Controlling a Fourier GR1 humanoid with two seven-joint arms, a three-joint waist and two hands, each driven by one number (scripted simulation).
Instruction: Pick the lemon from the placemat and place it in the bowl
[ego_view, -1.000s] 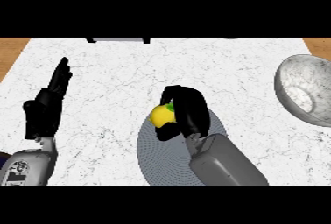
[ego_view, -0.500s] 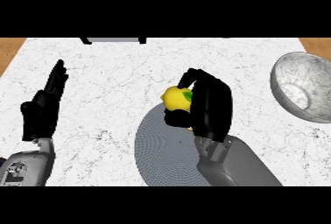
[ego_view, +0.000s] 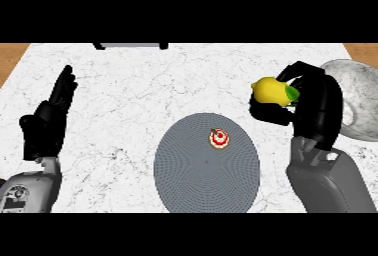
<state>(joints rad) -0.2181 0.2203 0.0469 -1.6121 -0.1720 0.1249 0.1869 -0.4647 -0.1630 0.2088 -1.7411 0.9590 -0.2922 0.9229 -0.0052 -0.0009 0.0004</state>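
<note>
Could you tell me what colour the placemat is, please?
The placemat is grey with a fine weave, seen in the head view.

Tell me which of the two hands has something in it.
The right hand, by the bowl: its fingers curl round the yellow lemon. The left hand rests open with straight fingers, holding nothing.

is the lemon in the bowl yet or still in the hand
Not in the bowl. The right hand is curled round the lemon, which shows just left of the bowl rim, off the placemat.

We see the yellow lemon (ego_view: 272, 91) just left of the marbled bowl (ego_view: 359, 100), off the grey placemat (ego_view: 207, 165).
</note>
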